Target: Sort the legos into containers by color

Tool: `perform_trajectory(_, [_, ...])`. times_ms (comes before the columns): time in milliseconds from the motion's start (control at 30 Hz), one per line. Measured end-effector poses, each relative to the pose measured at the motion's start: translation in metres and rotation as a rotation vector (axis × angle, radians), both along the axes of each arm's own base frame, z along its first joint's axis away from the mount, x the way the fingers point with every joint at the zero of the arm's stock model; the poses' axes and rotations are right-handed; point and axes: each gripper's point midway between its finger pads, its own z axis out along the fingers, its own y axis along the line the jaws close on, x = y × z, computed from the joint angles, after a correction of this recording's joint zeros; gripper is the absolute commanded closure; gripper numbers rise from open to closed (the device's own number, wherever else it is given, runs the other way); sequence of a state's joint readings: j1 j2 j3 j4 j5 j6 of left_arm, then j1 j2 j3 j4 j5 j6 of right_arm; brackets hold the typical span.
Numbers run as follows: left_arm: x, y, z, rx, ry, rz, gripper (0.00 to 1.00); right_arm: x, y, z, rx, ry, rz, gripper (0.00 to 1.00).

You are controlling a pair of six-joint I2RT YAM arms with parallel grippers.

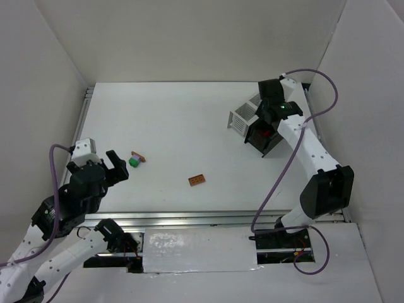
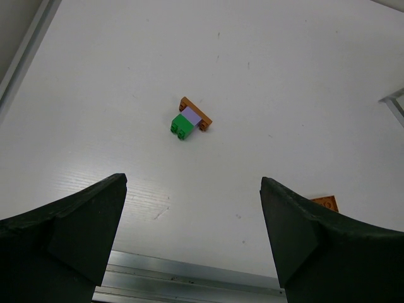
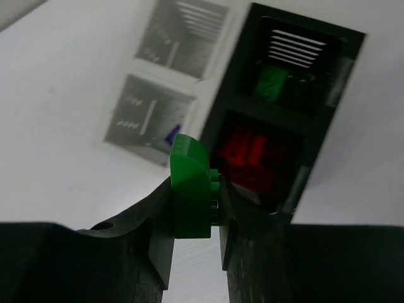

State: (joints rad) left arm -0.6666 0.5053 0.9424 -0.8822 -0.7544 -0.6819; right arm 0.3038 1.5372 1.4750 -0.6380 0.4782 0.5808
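The left gripper (image 1: 118, 165) is hanging wide open and empty at the near-left of the table (image 1: 183, 120). At about two o'clock from it, a small stack of legos (image 2: 189, 120), green and pale purple pieces on an orange-brown plate, is lying untouched. About four o'clock from that stack, a loose orange-brown brick (image 1: 197, 180) is sitting nearer the table's front edge. Farther right, the white container (image 1: 243, 120) is standing just beside the black container (image 1: 270, 148), and the right gripper (image 3: 196, 189) is hovering above them, clamping a green curved-top brick (image 3: 188, 183) upright between its fingers. In the right wrist view a purple piece (image 3: 172, 134) is showing in a white compartment at about twelve o'clock from the held brick. Red bricks (image 3: 249, 148) are filling the nearer black compartment at two o'clock, and a green brick (image 3: 271, 82) is lying in the farther black one at one o'clock. The step appears to be dropping the held green brick in with that green one. To do it well, the arm should be carrying the brick past the red compartment, centring it over the farther cell and lowering it inside the walls before releasing. Opening too soon is risking a fall among the reds.
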Motion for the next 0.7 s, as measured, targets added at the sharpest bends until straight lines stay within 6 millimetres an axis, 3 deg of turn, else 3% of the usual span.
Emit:
perform_trajectory(133, [0.001, -0.001, -0.001, 0.004, 0.005, -0.001, 0.01, -0.004, -0.057, -0.025, -0.03, 0.076, -0.115, 1.0])
perform_trajectory(267, [0.005, -0.005, -0.005, 0.021, 0.029, -0.005, 0.0, -0.004, -0.09, -0.027, -0.031, 0.091, -0.177, 1.0])
perform_trajectory(433, [0.011, -0.01, -0.013, 0.049, 0.068, -0.008, 0.01, 0.014, -0.11, -0.026, -0.025, 0.094, -0.217, 1.0])
perform_trajectory(700, [0.014, -0.013, -0.016, 0.062, 0.084, -0.013, 0.01, 0.016, -0.117, -0.041, -0.022, 0.134, -0.224, 1.0])
